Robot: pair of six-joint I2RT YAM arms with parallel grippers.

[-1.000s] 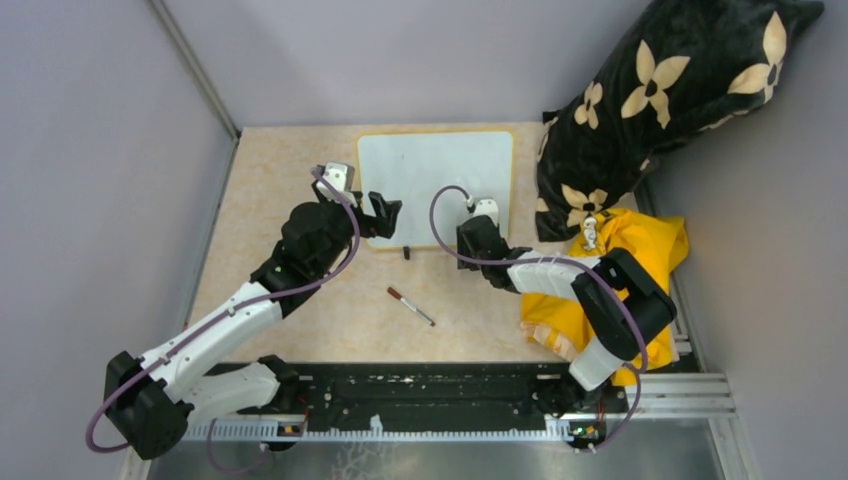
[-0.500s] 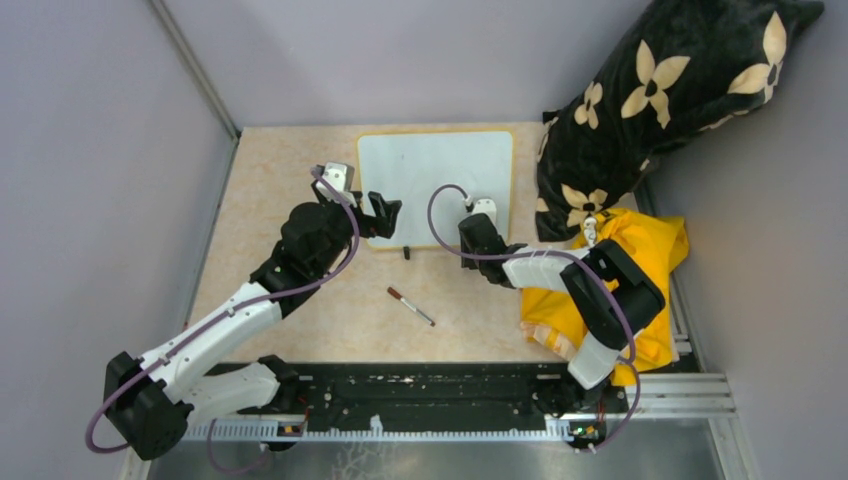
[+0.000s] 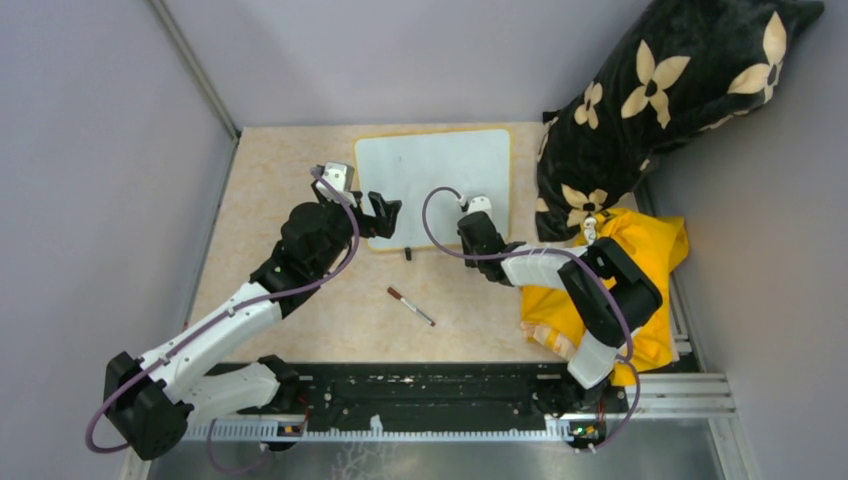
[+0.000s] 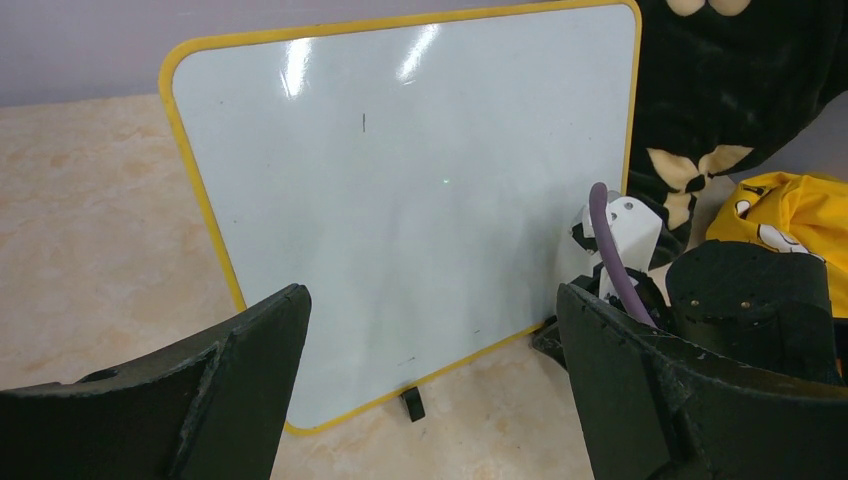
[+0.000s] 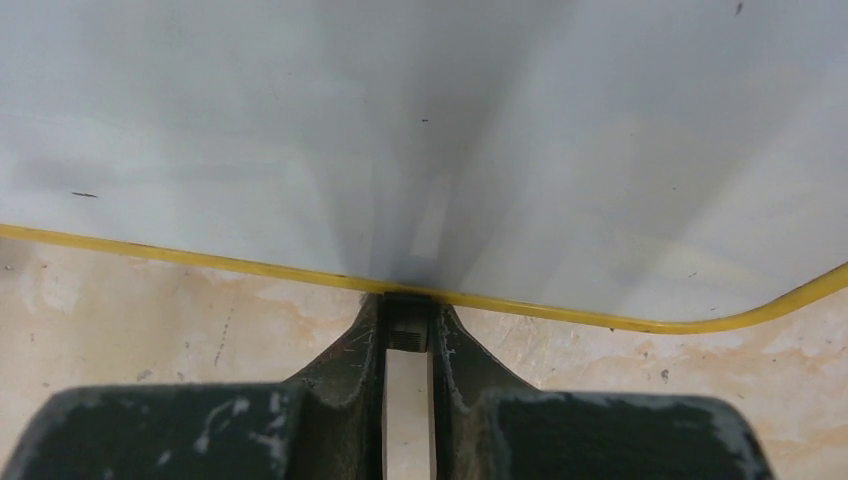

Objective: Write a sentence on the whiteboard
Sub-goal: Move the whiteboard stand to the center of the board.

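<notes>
While R claw (image 5: 408, 322) pinches btm edge of whiteboard (image 5: 420, 130), L claw (image 4: 430, 300) gapes wide in front.

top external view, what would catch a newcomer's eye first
The whiteboard stands tilted at the far middle of the table, nearly blank, with the right jaws shut on its lower edge and the left jaws open by its lower left corner. Next comes the big black cushion with cream flowers at the far right, above a yellow cloth. A marker lies alone on the table, nearer the arm bases.
</notes>
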